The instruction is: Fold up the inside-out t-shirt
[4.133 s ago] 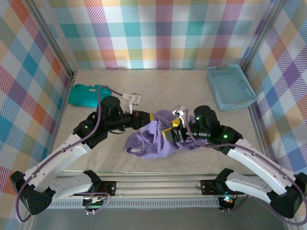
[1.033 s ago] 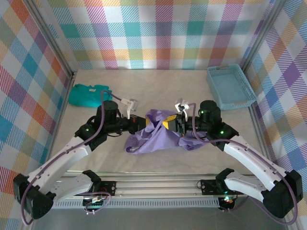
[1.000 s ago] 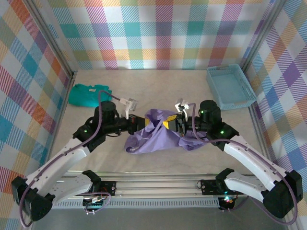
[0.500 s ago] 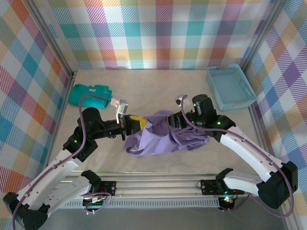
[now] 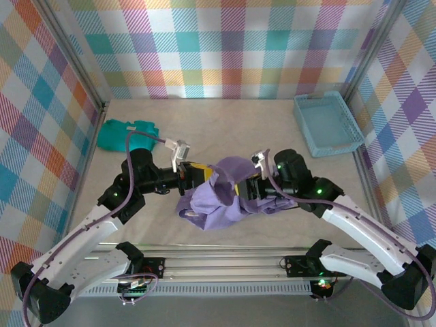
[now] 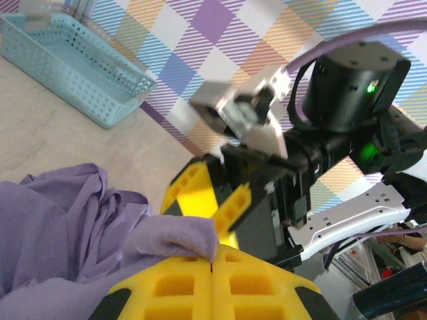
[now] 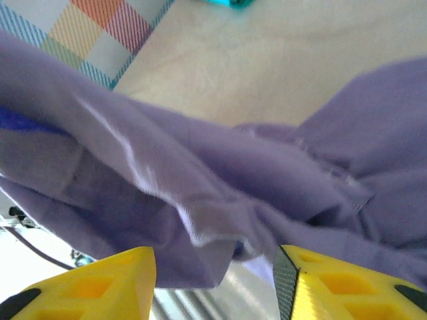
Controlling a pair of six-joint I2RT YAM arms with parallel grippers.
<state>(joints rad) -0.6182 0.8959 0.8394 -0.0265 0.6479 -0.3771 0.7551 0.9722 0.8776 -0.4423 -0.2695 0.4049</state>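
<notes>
The lavender inside-out t-shirt (image 5: 216,199) lies bunched at the table's middle, part of it lifted between the two arms. My left gripper (image 5: 198,174) is shut on a fold of its fabric (image 6: 175,239); in the left wrist view the yellow fingers (image 6: 167,287) meet with cloth pinched at their tips. My right gripper (image 5: 242,188) faces the left one from the right, partly under draped fabric. In the right wrist view its yellow fingers (image 7: 93,288) stand wide apart, open, and a hanging fold of shirt (image 7: 213,227) sags between them without being gripped. No lettering shows.
A teal-green folded garment (image 5: 122,135) lies at the back left. A light blue basket (image 5: 328,123) stands at the back right, also in the left wrist view (image 6: 67,67). Plaid walls enclose the table (image 5: 225,122); a metal rail runs along the near edge.
The right gripper has turned a little, almost in place, and shirt fabric now drapes over it. The left gripper has shifted slightly left, still holding its fold.
</notes>
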